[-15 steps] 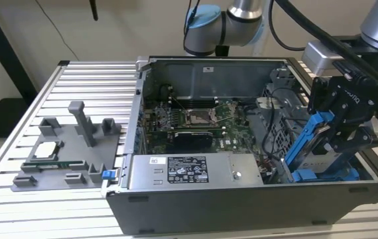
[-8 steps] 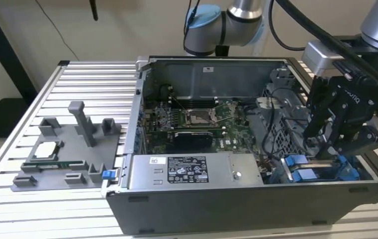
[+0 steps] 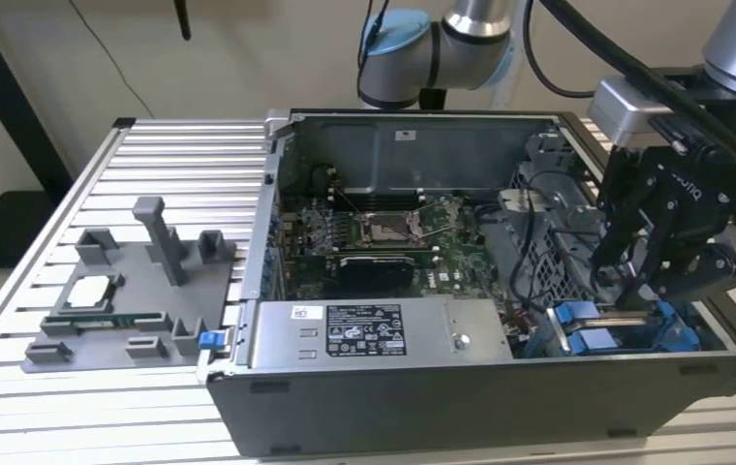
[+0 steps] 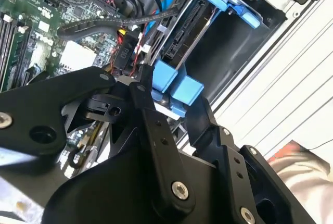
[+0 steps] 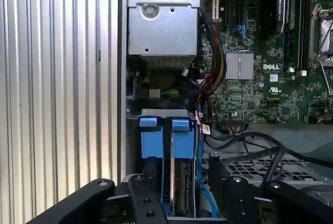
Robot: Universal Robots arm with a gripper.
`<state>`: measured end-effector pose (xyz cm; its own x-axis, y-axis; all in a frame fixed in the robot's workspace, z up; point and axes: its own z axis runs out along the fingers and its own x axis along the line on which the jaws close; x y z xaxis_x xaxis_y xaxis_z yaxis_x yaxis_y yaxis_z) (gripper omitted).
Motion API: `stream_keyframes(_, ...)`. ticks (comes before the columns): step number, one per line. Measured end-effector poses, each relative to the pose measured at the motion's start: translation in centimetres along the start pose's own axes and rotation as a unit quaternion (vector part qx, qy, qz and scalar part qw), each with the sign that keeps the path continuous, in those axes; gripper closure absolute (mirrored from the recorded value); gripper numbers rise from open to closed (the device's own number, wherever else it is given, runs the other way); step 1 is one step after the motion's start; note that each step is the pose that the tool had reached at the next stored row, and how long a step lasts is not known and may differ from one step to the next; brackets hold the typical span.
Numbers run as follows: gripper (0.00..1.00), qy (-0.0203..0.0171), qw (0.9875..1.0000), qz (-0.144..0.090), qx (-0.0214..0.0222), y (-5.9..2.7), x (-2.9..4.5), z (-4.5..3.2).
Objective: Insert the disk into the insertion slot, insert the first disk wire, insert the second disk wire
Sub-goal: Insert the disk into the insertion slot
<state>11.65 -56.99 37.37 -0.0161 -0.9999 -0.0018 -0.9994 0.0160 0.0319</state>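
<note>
- While the gripper (image 3: 633, 295) hangs over the computer case (image 3: 472, 397), it is open and holds nothing.
- The disk (image 5: 182, 187) stands edge-on inside the insertion slot (image 5: 161, 113), in its blue carrier (image 5: 151, 140), under the gripper.

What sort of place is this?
Likely a robotics lab bench: an open desktop computer case sits on a slatted aluminium table, beside a grey parts fixture, with the robot hand reaching inside it.

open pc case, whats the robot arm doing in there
The arm's gripper hangs low in a front corner of the open computer case, right at the blue-framed disk. The disk stands on edge inside the insertion slot. From the second wrist view, its connector edge looks to have no wire plugged in.
</note>
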Motion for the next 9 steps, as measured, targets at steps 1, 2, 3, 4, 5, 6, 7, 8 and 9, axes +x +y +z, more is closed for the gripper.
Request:
stream_keyframes(1, 0.00, 0.0008, 1.0000, 0.000, -0.0005, 0.01, 0.00, -0.12)
stream_keyframes(2, 0.00, 0.0011, 1.0000, 0.000, -0.0008, 0.01, 0.00, -0.29)
stream_keyframes(3, 0.00, 0.0010, 1.0000, 0.000, -0.0009, 0.02, 0.00, -0.58)
stream_keyframes(4, 0.00, 0.0011, 1.0000, 0.000, -0.0009, 0.02, -0.01, -0.90)
stream_keyframes(5, 0.00, 0.0010, 1.0000, 0.000, -0.0010, 0.04, -0.01, -1.22)
stream_keyframes(6, 0.00, 0.0010, 1.0000, 0.000, -0.0010, 0.04, -0.01, -1.47)
stream_keyframes(7, 0.00, 0.0011, 1.0000, 0.000, -0.0010, 0.05, 0.00, -1.69)
stream_keyframes(8, 0.00, 0.0010, 1.0000, 0.000, -0.0010, 0.08, 0.00, -1.85)
stream_keyframes(9, 0.00, 0.0010, 1.0000, 0.000, -0.0010, 0.11, -0.01, -2.04)
